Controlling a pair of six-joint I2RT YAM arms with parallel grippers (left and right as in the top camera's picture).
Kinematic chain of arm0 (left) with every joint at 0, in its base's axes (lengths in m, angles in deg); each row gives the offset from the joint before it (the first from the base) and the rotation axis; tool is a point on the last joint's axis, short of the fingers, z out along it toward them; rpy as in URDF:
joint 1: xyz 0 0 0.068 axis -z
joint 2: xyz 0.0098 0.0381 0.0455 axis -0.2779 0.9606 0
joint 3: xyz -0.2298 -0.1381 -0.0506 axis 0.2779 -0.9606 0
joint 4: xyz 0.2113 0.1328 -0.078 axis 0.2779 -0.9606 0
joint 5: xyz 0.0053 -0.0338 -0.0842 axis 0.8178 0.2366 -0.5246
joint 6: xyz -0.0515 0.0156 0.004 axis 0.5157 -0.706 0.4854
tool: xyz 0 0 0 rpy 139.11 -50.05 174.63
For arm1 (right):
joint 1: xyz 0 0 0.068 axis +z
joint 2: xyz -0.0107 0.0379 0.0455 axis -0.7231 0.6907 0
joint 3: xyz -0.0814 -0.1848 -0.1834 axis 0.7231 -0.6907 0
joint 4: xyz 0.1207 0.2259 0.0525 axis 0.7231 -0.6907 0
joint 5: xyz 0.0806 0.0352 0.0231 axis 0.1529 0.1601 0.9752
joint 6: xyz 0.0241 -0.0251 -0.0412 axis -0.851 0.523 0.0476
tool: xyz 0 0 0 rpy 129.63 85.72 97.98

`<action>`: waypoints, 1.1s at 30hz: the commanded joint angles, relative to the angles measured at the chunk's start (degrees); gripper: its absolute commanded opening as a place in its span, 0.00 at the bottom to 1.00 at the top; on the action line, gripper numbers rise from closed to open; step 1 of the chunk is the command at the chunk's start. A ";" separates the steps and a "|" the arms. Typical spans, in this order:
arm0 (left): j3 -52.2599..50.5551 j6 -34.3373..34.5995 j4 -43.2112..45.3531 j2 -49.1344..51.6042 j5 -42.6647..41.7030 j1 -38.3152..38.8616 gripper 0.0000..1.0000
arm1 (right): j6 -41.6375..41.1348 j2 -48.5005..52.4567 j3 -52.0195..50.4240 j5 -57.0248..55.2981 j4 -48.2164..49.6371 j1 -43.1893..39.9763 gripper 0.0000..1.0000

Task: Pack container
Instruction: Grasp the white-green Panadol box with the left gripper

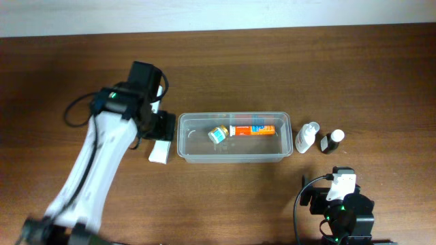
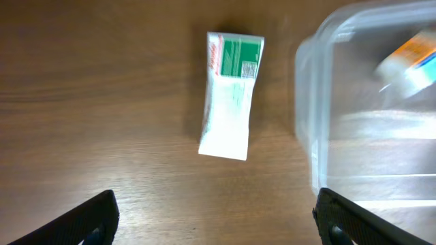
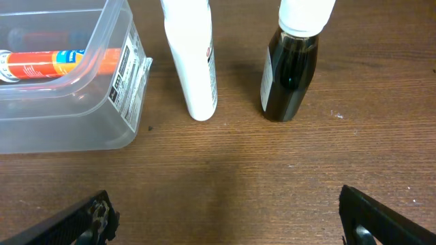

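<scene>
On the wood-grain table (image 1: 272, 61) stands one clear plastic container (image 1: 235, 158) with rounded corners, at the middle. It holds one orange tube (image 1: 253, 129) and one small jar (image 1: 218, 135). One white bottle (image 1: 306, 137) and one dark bottle (image 1: 333, 141) stand just right of it, and one flat box (image 1: 161, 151) lies to the left. The left gripper (image 2: 216, 221) and right gripper (image 3: 228, 218) both gape wide, holding nothing.

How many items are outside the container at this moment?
3. A white and green packet lies left of the container. A white bottle and a dark bottle stand just right of it. The left arm may hide more.
</scene>
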 commanded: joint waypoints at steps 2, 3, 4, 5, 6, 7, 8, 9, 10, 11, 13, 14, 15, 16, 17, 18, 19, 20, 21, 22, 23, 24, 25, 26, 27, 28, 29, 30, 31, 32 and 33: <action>-0.90 -6.23 2.12 9.55 -4.70 -1.75 0.92 | 0.04 -0.42 -0.52 0.11 0.02 -0.37 0.98; -0.90 -6.40 2.69 11.08 -4.70 -1.75 0.92 | 0.04 -0.44 -0.52 0.11 0.02 -0.37 0.98; -0.90 -6.40 3.30 12.59 -4.70 -1.73 0.92 | 0.04 -0.44 -0.52 0.11 0.02 -0.37 0.98; -0.90 -6.40 3.91 14.05 -4.70 -1.73 0.92 | 0.04 -0.44 -0.52 0.11 0.02 -0.37 0.98; -0.90 -6.40 4.44 15.32 -4.66 -1.75 0.92 | 0.04 -0.44 -0.52 0.11 0.02 -0.37 0.98; -0.90 -6.38 5.01 16.57 -4.70 -1.73 0.92 | 0.04 -0.44 -0.52 0.11 0.02 -0.37 0.98; -0.90 -6.38 5.33 17.44 -4.70 -1.73 0.92 | 0.04 -0.44 -0.52 0.11 0.02 -0.37 0.98; -0.90 -6.40 5.70 18.43 -4.68 -1.75 0.92 | 0.04 -0.44 -0.52 0.11 0.02 -0.37 0.98; -0.90 -6.40 5.97 19.30 -4.68 -1.75 0.92 | 0.04 -0.44 -0.52 0.11 0.02 -0.37 0.99; -0.90 -6.40 6.27 20.15 -4.70 -1.75 0.92 | 0.04 -0.44 -0.52 0.11 0.02 -0.37 0.98; -0.90 -6.67 6.62 21.53 -4.68 -1.79 0.92 | 0.04 -0.44 -0.52 0.11 0.02 -0.37 0.98; -0.90 -6.86 6.73 22.21 -4.66 -1.79 0.92 | 0.04 -0.44 -0.52 0.11 0.02 -0.37 0.98; -0.90 -7.06 6.75 22.73 -4.70 -1.86 0.92 | 0.04 -0.44 -0.52 0.11 0.02 -0.37 0.98; -0.90 -7.06 6.75 23.28 -4.66 -1.97 0.92 | 0.04 -0.44 -0.52 0.11 0.02 -0.37 0.98; -0.92 -7.06 6.75 23.58 -4.66 -2.14 0.92 | 0.04 -0.44 -0.52 0.11 0.02 -0.37 0.98; -0.92 -7.04 6.95 23.96 -4.68 -2.36 0.92 | 0.04 -0.44 -0.52 0.11 0.02 -0.37 0.98; -0.92 -7.04 7.17 24.13 -4.70 -2.64 0.91 | 0.04 -0.44 -0.52 0.11 0.02 -0.37 0.98; -0.92 -7.04 7.50 24.41 -4.70 -2.99 0.91 | 0.04 -0.44 -0.52 0.11 0.02 -0.37 0.98; -0.92 -7.04 7.91 24.68 -4.70 -3.41 0.91 | 0.04 -0.44 -0.52 0.11 0.02 -0.37 0.98; -0.92 -7.06 8.31 24.92 -4.72 -3.93 0.91 | 0.04 -0.44 -0.52 0.11 0.02 -0.37 0.98; -0.92 -7.06 8.55 25.16 -4.72 -4.39 0.91 | 0.04 -0.44 -0.52 0.11 0.02 -0.37 0.98; -0.96 -7.08 8.90 25.38 -4.94 -4.92 0.91 | 0.04 -0.44 -0.52 0.11 0.02 -0.37 0.98; -1.01 -8.04 9.18 25.66 -5.88 -5.49 0.90 | 0.04 -0.44 -0.52 0.11 0.02 -0.37 0.98; -1.01 -9.42 9.40 25.94 -7.34 -6.08 0.89 | 0.04 -0.44 -0.52 0.11 0.02 -0.37 0.98; -1.07 -10.60 9.62 26.16 -8.85 -6.67 0.83 | 0.04 -0.44 -0.52 0.11 0.02 -0.37 0.98; -1.25 -11.61 9.86 26.36 -10.12 -7.15 0.82 | 0.04 -0.44 -0.52 0.11 0.02 -0.37 0.98; -1.36 -12.50 9.94 26.43 -10.93 -7.52 0.80 | 0.04 -0.44 -0.52 0.11 0.02 -0.37 0.99; -1.44 -13.16 9.92 26.47 -11.28 -8.00 0.77 | 0.04 -0.44 -0.52 0.11 0.02 -0.37 0.98; -1.42 -13.55 9.99 26.47 -11.30 -8.09 0.77 | 0.04 -0.44 -0.52 0.11 0.02 -0.37 0.98; -1.44 -13.57 10.16 26.47 -11.26 -8.11 0.77 | 0.04 -0.44 -0.52 0.11 0.02 -0.37 0.98; -1.44 -13.86 10.23 26.47 -11.28 -8.09 0.77 | 0.04 -0.44 -0.52 0.11 0.02 -0.37 0.98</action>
